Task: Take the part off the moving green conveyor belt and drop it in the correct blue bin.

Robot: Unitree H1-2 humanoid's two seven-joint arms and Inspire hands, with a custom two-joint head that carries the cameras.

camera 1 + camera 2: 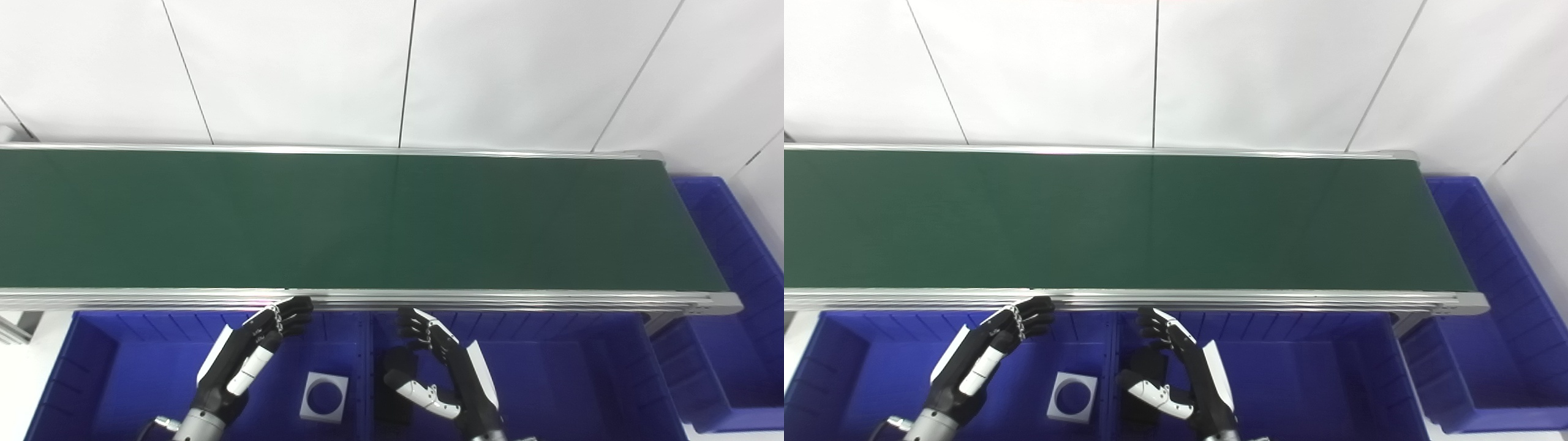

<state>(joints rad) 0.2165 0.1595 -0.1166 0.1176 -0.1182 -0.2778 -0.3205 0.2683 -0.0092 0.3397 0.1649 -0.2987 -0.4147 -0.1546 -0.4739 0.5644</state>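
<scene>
Nothing rides on the long dark-green conveyor belt [343, 220] at this moment; its whole visible run, between silver aluminium side rails, is bare, so there is no part on it to pick.

Along the belt's near rail, at six o'clock from its middle, sit two deep blue plastic bins side by side: the left blue bin [122, 380] and the right blue bin [551, 373]. I take it they sit there so a lifted part needs only a short drop. A third blue bin [729, 245] stands at three o'clock, past the belt's end, likely to catch whatever slips by.

Both arms rise from the bottom edge and stop just short of the near rail, which looks like a waiting pose. The left hand [260, 349] hangs over the left bin, fingers loosely curled and parted, holding nothing. The right hand [438, 361] hangs over the right bin, thumb spread wide, fingers bent but apart, also empty.

On the left bin's floor, at four o'clock from the left hand, lies a small white square plastic part with a round hole [324, 397]. Under the right hand lies a black blocky part [397, 380], mostly hidden, so its shape is unclear. White in one bin and black in the other suggests sorting by colour.
</scene>
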